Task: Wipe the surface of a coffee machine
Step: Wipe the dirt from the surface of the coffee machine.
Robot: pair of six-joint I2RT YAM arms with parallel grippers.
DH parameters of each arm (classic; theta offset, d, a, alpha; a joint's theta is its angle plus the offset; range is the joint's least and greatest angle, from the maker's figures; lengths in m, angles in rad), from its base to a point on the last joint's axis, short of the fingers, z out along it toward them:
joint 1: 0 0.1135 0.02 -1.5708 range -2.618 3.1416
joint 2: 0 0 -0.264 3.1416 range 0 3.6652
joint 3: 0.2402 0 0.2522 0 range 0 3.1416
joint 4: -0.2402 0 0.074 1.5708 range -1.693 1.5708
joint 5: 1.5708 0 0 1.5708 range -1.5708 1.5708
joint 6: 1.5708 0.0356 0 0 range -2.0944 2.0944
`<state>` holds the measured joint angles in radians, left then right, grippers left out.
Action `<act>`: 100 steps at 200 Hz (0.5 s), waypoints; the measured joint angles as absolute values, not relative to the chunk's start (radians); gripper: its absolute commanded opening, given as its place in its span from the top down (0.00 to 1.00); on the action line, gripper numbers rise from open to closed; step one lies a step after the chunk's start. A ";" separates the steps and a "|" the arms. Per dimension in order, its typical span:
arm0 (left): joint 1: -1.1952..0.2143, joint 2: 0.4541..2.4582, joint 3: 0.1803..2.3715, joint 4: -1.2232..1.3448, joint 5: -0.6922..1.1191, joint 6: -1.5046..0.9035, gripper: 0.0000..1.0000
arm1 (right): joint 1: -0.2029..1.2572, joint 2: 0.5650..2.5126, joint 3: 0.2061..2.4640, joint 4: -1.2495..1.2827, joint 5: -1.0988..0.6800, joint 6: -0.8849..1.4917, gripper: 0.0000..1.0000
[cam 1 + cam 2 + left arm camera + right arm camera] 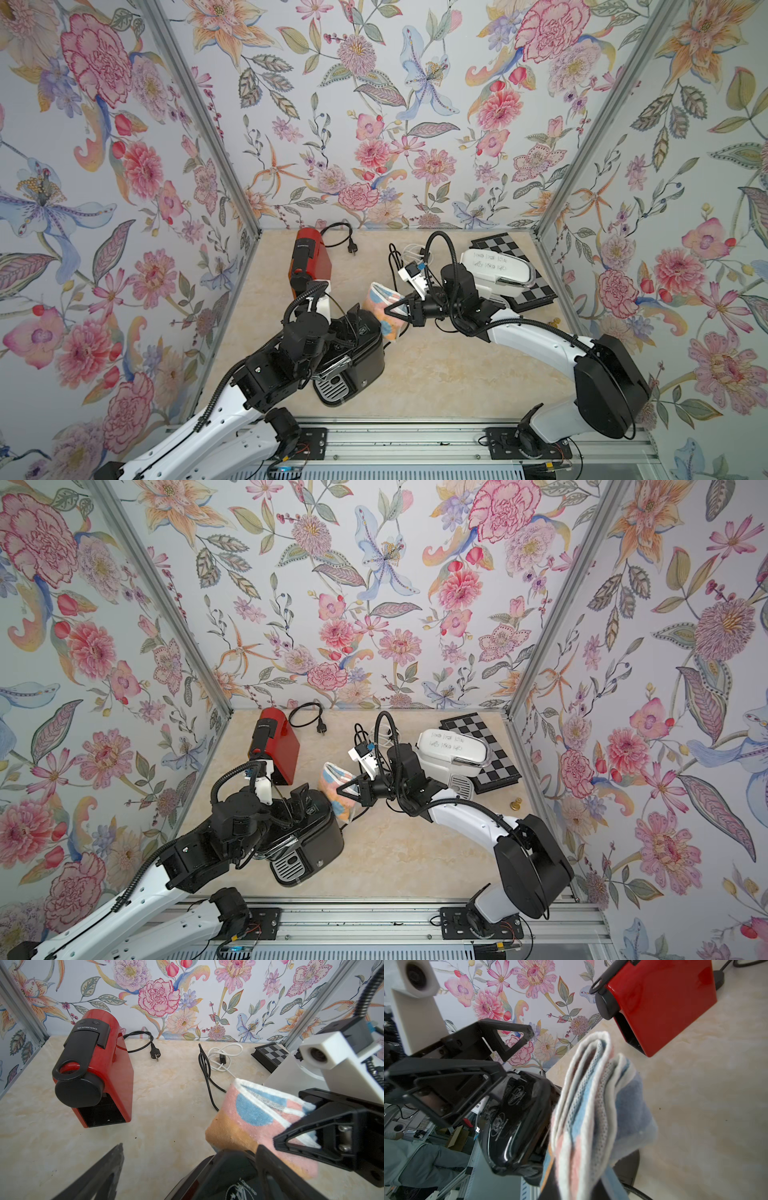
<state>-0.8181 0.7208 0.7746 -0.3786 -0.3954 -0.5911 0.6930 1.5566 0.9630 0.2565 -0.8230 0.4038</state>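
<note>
Towel [376, 297], folded, pink, blue and orange, is clamped in my right claw [394, 312] and pressed against the rear right side of the black coffee machine [361, 357] at the table's [436, 374] front left. My left claw [190, 1146] is spread wide over that machine's top, gripping nothing. Close behind stands a red Nespresso machine [311, 257] with its loose plug cord [341, 235]. A white coffee machine [494, 264] on a chessboard [536, 293] crowds my right arm, with tangled cables [397, 257] just beside it.
</note>
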 measured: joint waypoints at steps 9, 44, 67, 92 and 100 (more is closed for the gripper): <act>-0.818 0.721 0.775 -0.379 -0.395 -0.591 0.01 | 0.693 1.605 0.975 0.258 -0.836 0.404 1.00; -0.818 0.721 0.775 -0.379 -0.395 -0.590 0.01 | 0.694 1.756 1.016 0.262 -0.867 0.400 1.00; -0.816 0.721 0.775 -0.379 -0.395 -0.587 0.01 | 0.694 1.827 1.028 0.261 -0.868 0.395 1.00; -0.810 0.726 0.775 -0.372 -0.391 -0.584 0.01 | 0.693 1.835 1.027 0.260 -0.866 0.392 1.00; -0.808 0.728 0.775 -0.371 -0.388 -0.583 0.01 | 0.693 1.820 1.019 0.260 -0.858 0.392 1.00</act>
<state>-0.8078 0.7284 0.7746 -0.3706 -0.3882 -0.5831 0.6930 1.8198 1.0191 0.2596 -0.8577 0.3916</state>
